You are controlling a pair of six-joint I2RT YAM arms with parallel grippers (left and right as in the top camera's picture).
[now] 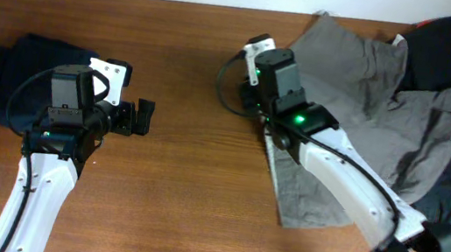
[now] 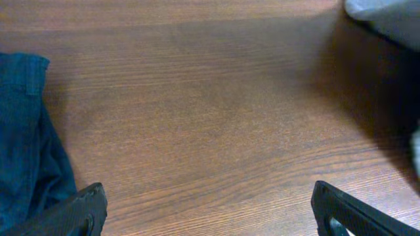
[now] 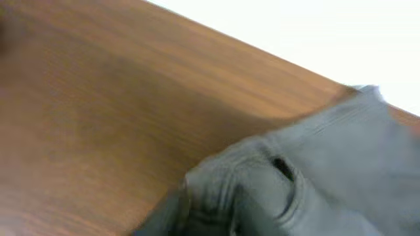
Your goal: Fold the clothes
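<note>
Grey trousers (image 3: 295, 177) bunch just beneath the right gripper (image 1: 259, 60), whose jaws I cannot make out; they sprawl unfolded on the table's (image 1: 172, 189) right side. Left gripper (image 2: 207, 196) hangs spread wide, empty. Likely the first fold: next, an edge must be pinched and carried across.

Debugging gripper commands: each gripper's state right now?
Left gripper: open, empty, over the table.
Right gripper: cannot tell, fingers hidden; it is at the grey garment.
</note>
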